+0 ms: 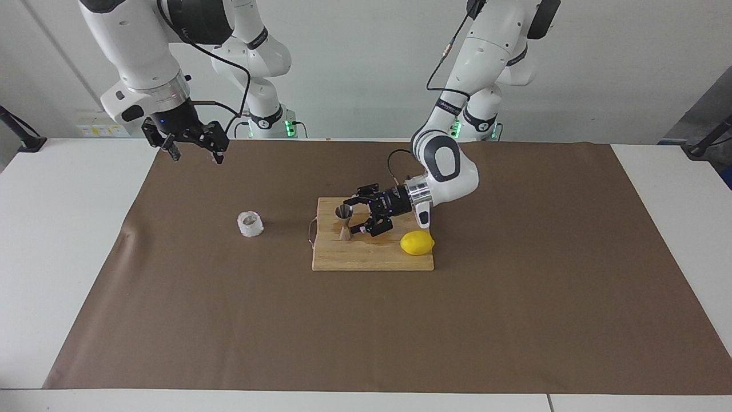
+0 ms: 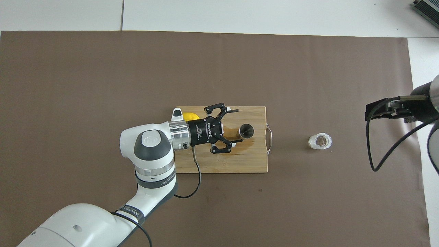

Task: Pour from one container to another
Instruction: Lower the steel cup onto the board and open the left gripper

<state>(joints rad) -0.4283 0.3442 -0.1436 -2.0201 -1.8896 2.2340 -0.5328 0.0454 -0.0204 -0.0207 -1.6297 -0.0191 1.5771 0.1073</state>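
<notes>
A brown mat [image 1: 514, 297] covers most of the white table [image 1: 51, 229]. A wooden cutting board [image 1: 372, 257] with a metal handle at the end toward the right arm lies at mid-mat. A dark wet patch marks the board surface beside the jigger.

The left arm enters over the board. The left gripper [image 1: 355, 216] lies almost level and low over the board, its fingers spread wide and holding nothing; its fingertips are just beside the steel jigger [image 1: 343, 222] without gripping it. The right gripper [image 1: 191, 150] hangs high over the mat edge at the right arm's end of the table, fingers likewise spread wide and holding nothing.

A yellow lemon [image 1: 417, 243] rests on the board toward the left arm's end.

The jigger stands upright on the board near the handle end. It is shiny, hourglass-shaped, with an open round mouth.

The white cup [image 1: 250, 224] stands upright on the mat, apart from the board, toward the right arm's end. It is squat, with a rough, bumpy outside and a round mouth.
</notes>
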